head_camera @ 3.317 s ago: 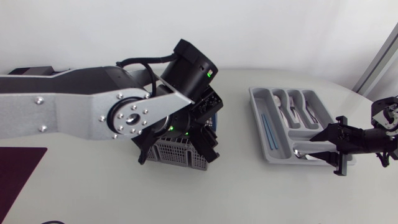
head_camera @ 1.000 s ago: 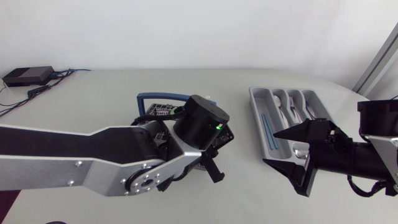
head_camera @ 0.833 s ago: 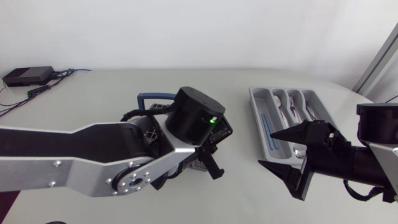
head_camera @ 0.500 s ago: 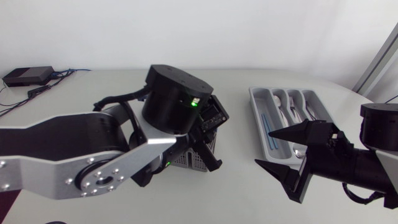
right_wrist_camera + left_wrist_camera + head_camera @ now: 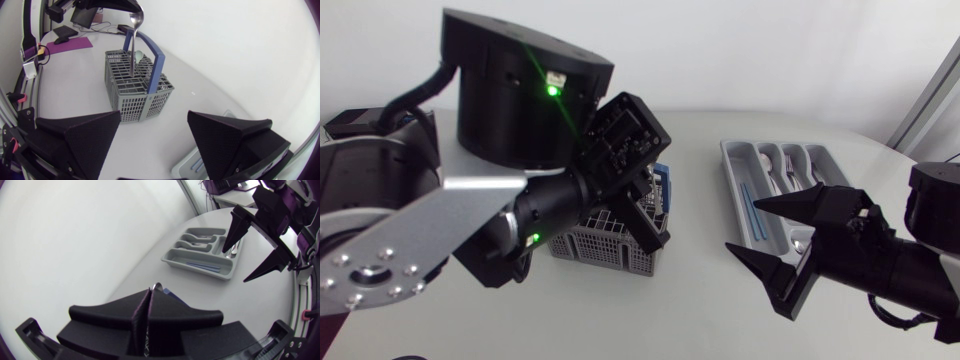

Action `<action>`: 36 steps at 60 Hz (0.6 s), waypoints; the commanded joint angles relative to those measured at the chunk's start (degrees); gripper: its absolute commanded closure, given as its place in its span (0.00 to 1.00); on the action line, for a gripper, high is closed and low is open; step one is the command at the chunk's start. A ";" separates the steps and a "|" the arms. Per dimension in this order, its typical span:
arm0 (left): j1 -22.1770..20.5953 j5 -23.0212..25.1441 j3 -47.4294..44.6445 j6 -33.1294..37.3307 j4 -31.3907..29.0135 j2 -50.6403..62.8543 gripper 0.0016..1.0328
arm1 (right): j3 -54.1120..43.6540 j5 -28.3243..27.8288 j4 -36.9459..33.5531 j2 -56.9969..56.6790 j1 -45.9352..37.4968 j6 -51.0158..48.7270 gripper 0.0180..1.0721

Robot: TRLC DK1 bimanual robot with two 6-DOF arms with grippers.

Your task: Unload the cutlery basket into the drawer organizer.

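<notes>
The grey cutlery basket [image 5: 605,250] with its blue handle [image 5: 662,190] stands mid-table, partly hidden under my left arm. My left gripper [image 5: 642,222] hangs above it, shut on a metal spoon [image 5: 134,45]. The spoon hangs bowl up, its stem reaching down to the basket [image 5: 137,90]. In the left wrist view the fingers [image 5: 150,292] are pressed together on the thin metal. The grey drawer organizer [image 5: 730,165] lies at the right and holds spoons, forks and thin blue sticks. My right gripper [image 5: 772,243] is open at the organizer's near left corner, facing the basket.
A pale green piece [image 5: 137,55] stands inside the basket. A purple mat [image 5: 75,43] and a small black box [image 5: 355,120] lie at the table's left end. Bare tabletop separates basket and organizer [image 5: 200,262].
My left arm has risen high above the basket, drawing the spoon up with it. The right gripper has shifted slightly left toward the basket, fingers still wide.
</notes>
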 commanded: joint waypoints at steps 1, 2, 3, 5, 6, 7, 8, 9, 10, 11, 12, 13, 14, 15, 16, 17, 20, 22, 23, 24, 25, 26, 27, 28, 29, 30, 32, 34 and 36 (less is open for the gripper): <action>1.07 2.30 3.59 -3.38 -1.64 -0.28 0.88 | 1.35 2.21 1.27 -0.66 1.68 2.47 0.09; 1.25 2.74 3.85 -3.73 -1.82 -0.20 0.88 | 1.43 2.65 1.62 -0.66 2.03 2.55 0.09; 1.60 3.35 4.20 -4.08 -2.17 -0.02 0.88 | 1.43 2.83 1.79 -0.66 2.12 2.73 0.09; 2.13 4.58 5.43 -5.57 -3.14 0.60 0.88 | 1.52 3.18 1.97 -0.66 2.38 3.17 0.09; 2.74 5.64 6.13 -6.36 -3.58 0.95 0.88 | 1.61 3.18 2.14 -0.66 2.47 3.43 0.09; 2.74 5.81 6.22 -6.45 -3.66 1.03 0.88 | 1.61 3.27 2.14 -0.66 2.47 3.52 0.09; 3.53 7.22 7.10 -7.77 -4.28 1.47 0.88 | 1.61 3.27 2.41 -0.57 2.56 3.96 0.09; 3.88 7.83 7.54 -8.39 -4.63 1.83 0.88 | 1.70 3.62 2.67 -0.57 2.64 4.22 0.09; 4.59 8.80 8.24 -9.35 -4.98 2.35 0.88 | 1.70 3.97 2.76 -0.57 2.91 4.40 0.09; 4.85 9.42 8.60 -9.97 -5.16 2.53 0.88 | 1.70 4.23 3.02 -0.57 3.08 4.66 0.09; 5.20 10.12 8.95 -10.49 -5.33 2.97 0.88 | 1.78 4.67 3.20 -0.57 3.26 4.84 0.09; 5.64 10.73 9.47 -11.20 -5.68 3.32 0.88 | 1.78 5.20 3.38 -0.57 3.61 5.10 0.09; 5.82 10.91 9.65 -11.37 -5.77 3.50 0.88 | 1.78 5.55 3.46 -0.57 3.79 5.10 0.09; 6.34 12.14 10.27 -12.34 -6.21 4.11 0.88 | 1.78 6.08 3.55 -0.66 4.14 5.19 0.09; 6.61 12.58 10.53 -12.78 -6.39 4.37 0.88 | 1.87 6.43 3.64 -0.66 4.40 5.28 0.09; 7.14 13.37 10.88 -13.57 -6.74 4.90 0.88 | 1.87 7.40 3.81 -0.66 5.10 5.46 0.09; 7.93 15.13 12.02 -15.06 -7.27 6.40 0.88 | 1.96 9.33 4.25 -0.84 6.77 5.72 0.09; 8.01 15.66 12.73 -15.94 -7.53 7.28 0.88 | 2.14 10.56 4.43 -0.92 7.65 5.98 0.09; 8.10 15.83 12.90 -16.21 -7.62 7.45 0.88 | 2.22 11.00 4.61 -0.92 8.18 6.25 0.09; 8.19 16.36 13.17 -16.47 -7.79 7.89 0.88 | 2.31 11.88 4.87 -0.92 8.80 6.42 0.09; 8.28 16.71 13.43 -16.82 -7.88 8.24 0.88 | 2.40 12.58 4.96 -0.92 9.24 6.51 0.09; 8.37 16.89 13.78 -17.26 -8.23 8.68 0.88 | 2.58 13.64 5.05 -0.92 9.94 6.60 0.09; 8.45 17.15 14.04 -17.53 -8.41 8.95 0.88 | 2.66 14.43 5.22 -0.92 10.55 6.69 0.09; 8.45 17.41 14.31 -17.88 -8.59 9.30 0.88 | 2.75 15.13 5.48 -0.84 11.08 6.69 0.09; 8.63 18.03 14.75 -18.23 -8.76 9.82 0.88 | 2.84 16.72 6.01 -0.84 12.14 6.69 0.09; 8.72 18.47 15.10 -18.84 -9.20 10.26 0.88 | 2.84 17.77 6.36 -0.84 12.84 6.77 0.09; 9.07 19.35 15.89 -19.46 -9.90 10.97 0.88 | 2.84 19.88 7.07 -0.75 14.42 6.77 0.09; 9.42 20.23 16.51 -20.51 -10.25 11.67 0.88 | 2.93 21.64 7.68 -0.49 15.83 6.86 0.09; 9.60 21.19 17.30 -21.13 -10.96 12.37 0.88 | 3.02 22.69 8.12 -0.22 16.71 7.04 0.09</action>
